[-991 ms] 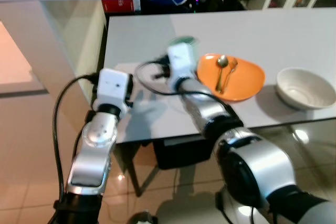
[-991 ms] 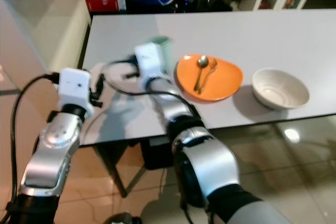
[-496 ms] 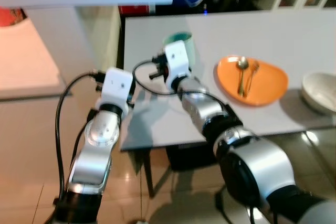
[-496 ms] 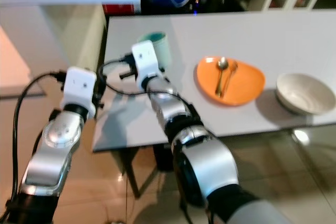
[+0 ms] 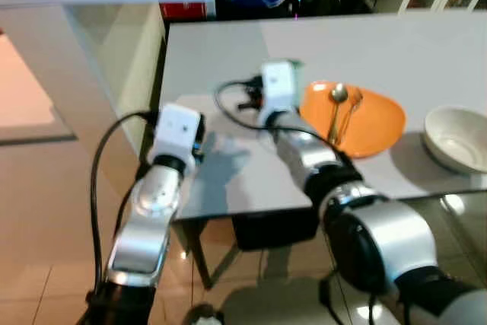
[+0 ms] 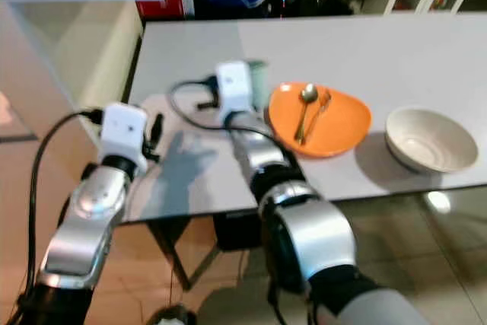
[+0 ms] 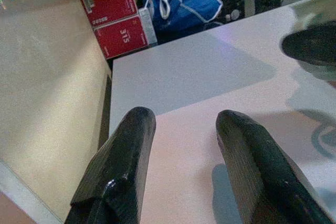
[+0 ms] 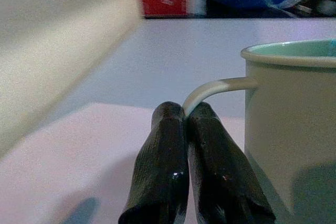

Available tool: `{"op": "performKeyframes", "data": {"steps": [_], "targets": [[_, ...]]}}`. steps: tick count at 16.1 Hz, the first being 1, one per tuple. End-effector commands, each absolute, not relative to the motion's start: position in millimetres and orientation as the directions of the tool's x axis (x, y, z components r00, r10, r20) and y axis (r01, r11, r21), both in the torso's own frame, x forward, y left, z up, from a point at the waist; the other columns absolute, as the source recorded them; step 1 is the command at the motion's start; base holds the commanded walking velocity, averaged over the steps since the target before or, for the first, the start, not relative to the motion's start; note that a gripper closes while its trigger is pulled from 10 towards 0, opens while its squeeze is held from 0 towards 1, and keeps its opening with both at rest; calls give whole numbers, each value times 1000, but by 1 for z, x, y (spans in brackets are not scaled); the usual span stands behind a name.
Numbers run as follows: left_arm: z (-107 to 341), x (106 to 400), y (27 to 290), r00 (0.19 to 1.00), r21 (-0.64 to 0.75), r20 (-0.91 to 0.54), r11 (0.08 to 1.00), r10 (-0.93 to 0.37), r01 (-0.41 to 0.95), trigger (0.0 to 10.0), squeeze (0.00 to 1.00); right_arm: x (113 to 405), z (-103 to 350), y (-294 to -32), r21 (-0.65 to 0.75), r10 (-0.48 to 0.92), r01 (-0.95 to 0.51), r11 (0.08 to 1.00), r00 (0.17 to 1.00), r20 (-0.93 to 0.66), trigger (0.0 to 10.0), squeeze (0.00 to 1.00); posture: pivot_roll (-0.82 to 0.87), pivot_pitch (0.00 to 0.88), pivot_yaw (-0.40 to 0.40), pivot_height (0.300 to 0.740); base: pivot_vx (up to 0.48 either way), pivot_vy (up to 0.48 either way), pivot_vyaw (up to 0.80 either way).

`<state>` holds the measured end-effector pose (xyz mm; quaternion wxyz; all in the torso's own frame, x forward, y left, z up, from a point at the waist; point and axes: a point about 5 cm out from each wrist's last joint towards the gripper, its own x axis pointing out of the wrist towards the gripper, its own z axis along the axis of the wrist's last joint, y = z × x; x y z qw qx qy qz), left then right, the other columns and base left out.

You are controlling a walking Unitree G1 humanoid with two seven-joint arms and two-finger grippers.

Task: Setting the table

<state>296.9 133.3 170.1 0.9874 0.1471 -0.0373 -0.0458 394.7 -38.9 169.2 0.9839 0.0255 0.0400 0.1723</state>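
Enamel-look mug glossy; table smooth, matt; plate glossy; spoon metal.

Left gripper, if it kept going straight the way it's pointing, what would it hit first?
Probably nothing soon: the left gripper, fingers apart, points along bare table. Farther on stand red boxes and a blue bag, though depth is unclear.

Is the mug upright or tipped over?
Upright: the mug has its rim level on top, and the right gripper is pinching its handle.

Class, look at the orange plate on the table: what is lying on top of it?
Two pieces of cutlery lie side by side on the plate; one is a spoon, the other is too blurred to name. The plate's left edge is hidden behind the right arm.
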Motion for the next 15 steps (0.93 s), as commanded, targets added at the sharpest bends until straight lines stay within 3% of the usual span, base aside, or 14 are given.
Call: {"op": "performKeyframes", "data": {"steps": [1, 15], "targets": [[172, 294, 138, 995, 303, 64, 951, -82, 59, 10000, 0, 393, 164, -36, 41, 330, -328, 944, 938, -105, 10000, 0, 272, 59, 15, 740, 0, 0, 0], [171, 268, 155, 999, 341, 25, 940, -26, 15, 10000, 0, 371, 110, -36, -18, 284, -303, 953, 911, -298, 10000, 0, 372, 134, 34, 740, 0, 0, 0]]}}
